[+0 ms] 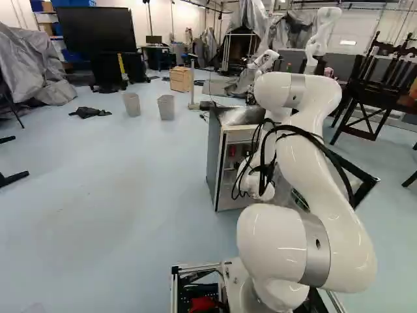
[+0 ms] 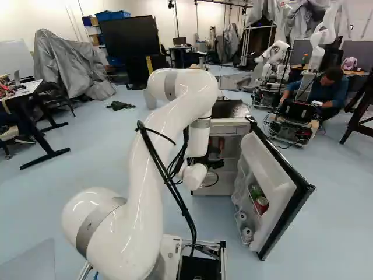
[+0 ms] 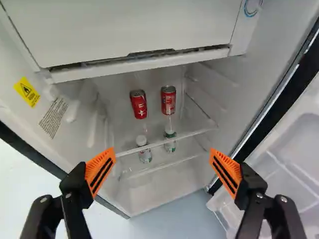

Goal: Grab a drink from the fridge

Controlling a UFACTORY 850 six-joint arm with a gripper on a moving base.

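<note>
The gripper is at the front of the fridge, whose door hangs wide. In the wrist view the gripper stands open, its orange pads far apart with nothing between them. Beyond its fingers, inside the fridge, two red cans stand on the upper glass shelf: one red can and another red can. On the level below are a small clear bottle and a second bottle with a green label. The door racks hold a red can and several other drinks.
A white compartment closes off the fridge's top. The door's dark edge runs beside one finger, the fridge's side wall beside the other. Another robot stands farther back, near a seated person. Two bins stand on the floor.
</note>
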